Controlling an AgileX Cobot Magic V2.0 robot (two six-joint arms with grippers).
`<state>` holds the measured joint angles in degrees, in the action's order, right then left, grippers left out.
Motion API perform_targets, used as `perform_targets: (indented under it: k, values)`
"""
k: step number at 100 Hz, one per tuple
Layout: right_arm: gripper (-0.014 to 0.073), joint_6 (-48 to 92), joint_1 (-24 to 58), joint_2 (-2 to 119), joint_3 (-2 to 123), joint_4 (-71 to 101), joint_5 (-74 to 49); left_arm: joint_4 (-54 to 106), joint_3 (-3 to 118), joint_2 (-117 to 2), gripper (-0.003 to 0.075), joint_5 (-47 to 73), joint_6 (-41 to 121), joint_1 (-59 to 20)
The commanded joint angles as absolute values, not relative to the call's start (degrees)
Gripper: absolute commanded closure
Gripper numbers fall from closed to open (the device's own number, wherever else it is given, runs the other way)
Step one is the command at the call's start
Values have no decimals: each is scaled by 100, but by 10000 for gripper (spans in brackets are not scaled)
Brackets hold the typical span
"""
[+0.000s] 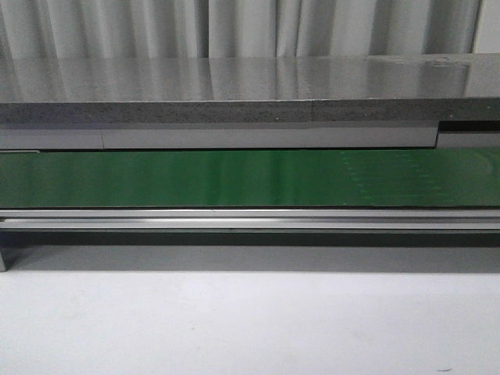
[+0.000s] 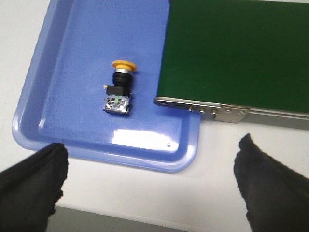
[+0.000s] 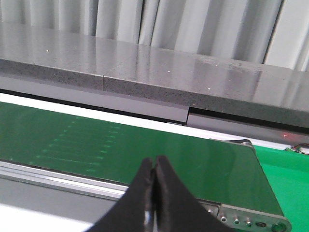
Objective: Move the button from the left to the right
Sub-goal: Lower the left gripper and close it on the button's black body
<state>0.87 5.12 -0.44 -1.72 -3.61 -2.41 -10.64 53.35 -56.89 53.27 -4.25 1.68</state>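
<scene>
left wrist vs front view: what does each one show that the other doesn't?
Left wrist only: the button lying on its side in a blue tray, and the open left gripper above the tray's near rim. Front only: the grey counter and curtains behind. Both: the green conveyor belt with its metal rail.

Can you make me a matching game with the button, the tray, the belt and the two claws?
Things:
1. button
2. tray
3. belt
4. left claw
5. right claw

Clues:
A. green
B. shut tight
C. blue
D. lying in the tray
E. wide open

Pairs: 1-D, 2-C, 3-A, 4-E, 5-B
</scene>
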Motion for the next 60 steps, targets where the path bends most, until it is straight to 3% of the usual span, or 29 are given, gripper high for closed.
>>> perform_targets:
  k: [1, 36, 60]
  values:
    - [662, 85, 480, -147, -169, -415, 228, -894, 5739, -6160, 90, 5068, -169, 456]
    - [662, 85, 480, -147, -169, -415, 228, -85, 6796, -8228, 90, 4919, 519, 1439]
    - [662, 85, 480, -147, -169, -415, 228, -60, 7044, -9231, 90, 4901, 567, 1674]
